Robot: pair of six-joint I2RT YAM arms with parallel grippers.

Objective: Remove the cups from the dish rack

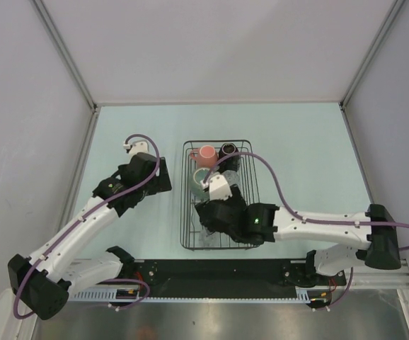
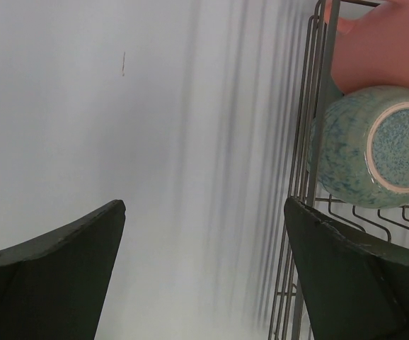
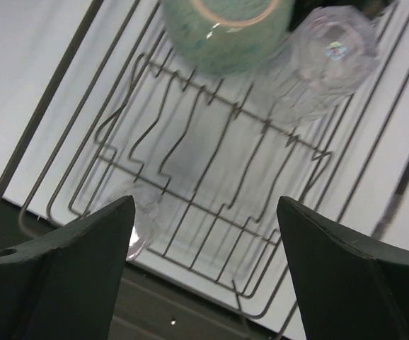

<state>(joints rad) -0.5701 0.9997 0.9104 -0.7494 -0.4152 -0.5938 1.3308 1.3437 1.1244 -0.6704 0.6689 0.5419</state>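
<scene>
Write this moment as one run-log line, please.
left gripper open, beside dish rack | right gripper open, above dish rack | pink mug, green cup, clear tumbler in dish rack

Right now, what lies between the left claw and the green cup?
Bare table, then the dish rack's wire side wall, in the left wrist view; the green cup sits behind it.

The left arm (image 1: 84,227) slants up from the lower left of the top view toward centre-left. The left claw (image 2: 204,205) has its jaws spread wide, gripping nothing. The right arm (image 1: 318,228) stretches from the lower right to the middle. The right claw (image 3: 206,203) is likewise parted and empty.
</scene>
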